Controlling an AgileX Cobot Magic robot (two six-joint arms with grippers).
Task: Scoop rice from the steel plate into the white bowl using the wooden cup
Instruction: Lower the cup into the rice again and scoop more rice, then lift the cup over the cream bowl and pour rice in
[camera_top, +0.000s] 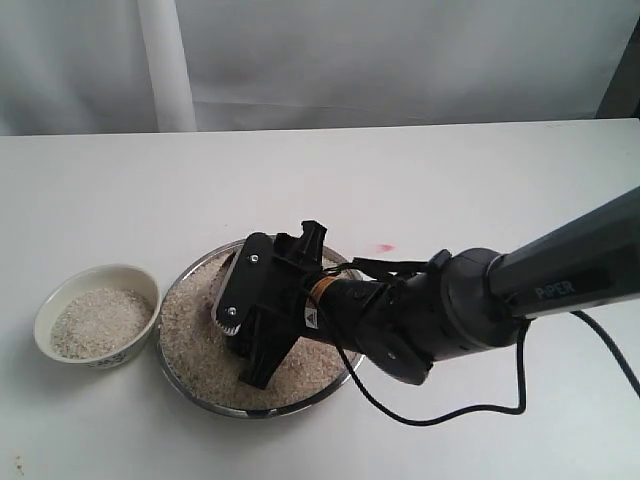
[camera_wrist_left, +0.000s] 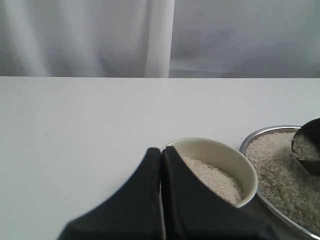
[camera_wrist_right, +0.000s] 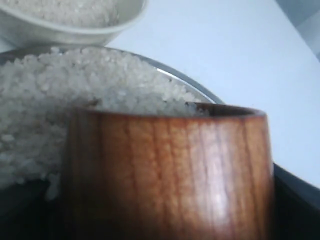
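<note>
Right claw pinches the cup by its barrel, low over rice in the plate; light, rigid, smooth wood, judged slip-prone; left claw pressed together beside the bowl.

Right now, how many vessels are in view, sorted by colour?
Silver: 1, the steel plate
Cream-white: 1, the white bowl
Reddish-brown: 1, the wooden cup
Total: 3
</note>
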